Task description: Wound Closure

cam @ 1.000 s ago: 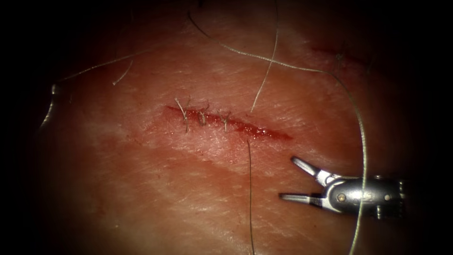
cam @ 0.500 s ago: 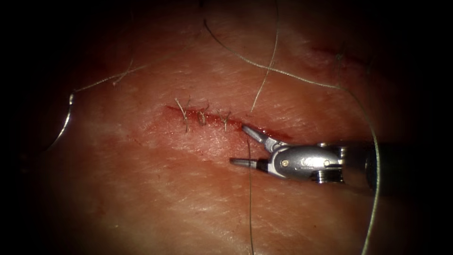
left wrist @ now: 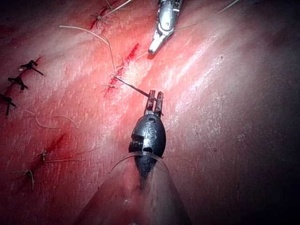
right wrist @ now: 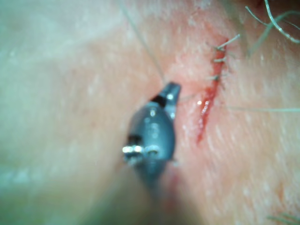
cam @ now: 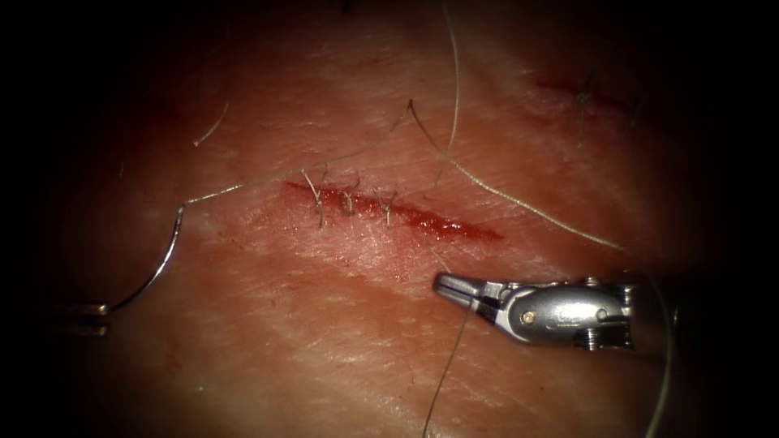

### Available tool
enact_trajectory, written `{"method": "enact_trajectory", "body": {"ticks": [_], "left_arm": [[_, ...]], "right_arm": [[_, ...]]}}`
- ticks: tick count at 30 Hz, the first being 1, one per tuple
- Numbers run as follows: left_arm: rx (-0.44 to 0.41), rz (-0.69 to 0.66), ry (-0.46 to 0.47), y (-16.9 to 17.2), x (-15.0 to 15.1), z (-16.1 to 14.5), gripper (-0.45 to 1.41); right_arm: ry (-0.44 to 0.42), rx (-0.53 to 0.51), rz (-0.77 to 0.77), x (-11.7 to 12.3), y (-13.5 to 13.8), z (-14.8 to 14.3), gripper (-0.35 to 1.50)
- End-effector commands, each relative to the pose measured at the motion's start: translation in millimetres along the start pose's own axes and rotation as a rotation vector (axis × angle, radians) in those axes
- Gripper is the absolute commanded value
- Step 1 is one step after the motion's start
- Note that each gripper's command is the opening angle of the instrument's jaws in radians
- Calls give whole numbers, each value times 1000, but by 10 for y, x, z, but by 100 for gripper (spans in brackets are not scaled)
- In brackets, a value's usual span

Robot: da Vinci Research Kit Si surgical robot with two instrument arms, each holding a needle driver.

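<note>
left of the cut (cam: pixel 389 209), left tool (cam: pixel 85 315) grips curved needle (cam: pixel 154 268) (free); right tool (cam: pixel 454 288) pinches thread (cam: pixel 442 377).

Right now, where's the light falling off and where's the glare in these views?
Endoscope view: light pools on the cut, dimming outward; the left hand, holding the needle near one end, clear of the tissue, sits in the dark rim; glints on the right hand, shut on the thread. Left wrist view: wet sheen streaks the tissue. Right wrist view: strongly lit throughout.

thread (cam: pixel 519 207) passing above cut's (cam: pixel 454 224) right end, tissue (cam: pixel 284 341) below open
</note>
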State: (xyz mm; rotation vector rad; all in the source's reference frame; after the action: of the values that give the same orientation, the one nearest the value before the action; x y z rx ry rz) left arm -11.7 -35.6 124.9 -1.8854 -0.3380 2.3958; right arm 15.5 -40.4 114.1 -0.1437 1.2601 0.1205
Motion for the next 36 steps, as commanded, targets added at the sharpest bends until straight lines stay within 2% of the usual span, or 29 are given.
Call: {"method": "enact_trajectory", "body": {"ticks": [1, 3, 13, 24, 25, 26, 27, 29, 31, 32, 36], "left_arm": [[-4, -2, 1, 3, -6, 8, -45], [-37, 18, -3, 10, -7, 16, -45], [-89, 40, -5, 20, -5, 36, -45], [-122, 52, -14, 24, -6, 43, -45], [-134, 39, -20, 26, -8, 40, -45], [-142, 35, -23, 27, -9, 37, -45], [-158, 16, -32, 29, -11, 30, -45], [-196, -20, -60, 33, -15, 14, -45], [-240, -35, -103, 39, -21, -12, -45], [-251, -61, -143, 44, -28, -45, -45], [-244, -74, -202, 55, -40, -114, -45]], "right_arm": [[1, 3, 3, 0, -9, 3, -35], [6, 10, 1, 8, -19, -8, -35], [20, 28, -12, 32, -48, -40, -35], [15, 24, 7, 33, -47, -34, -35], [11, 20, 19, 34, -47, -34, 61], [-1, -2, 31, 35, -47, -34, 109], [-8, -19, 44, 36, -47, -35, 126], [-4, -37, 46, 37, -47, -40, 141], [-2, -46, 46, 36, -48, -48, 146], [-6, -49, 45, 34, -48, -58, 146], [-15, -56, 46, 31, -47, -80, 146]]}}
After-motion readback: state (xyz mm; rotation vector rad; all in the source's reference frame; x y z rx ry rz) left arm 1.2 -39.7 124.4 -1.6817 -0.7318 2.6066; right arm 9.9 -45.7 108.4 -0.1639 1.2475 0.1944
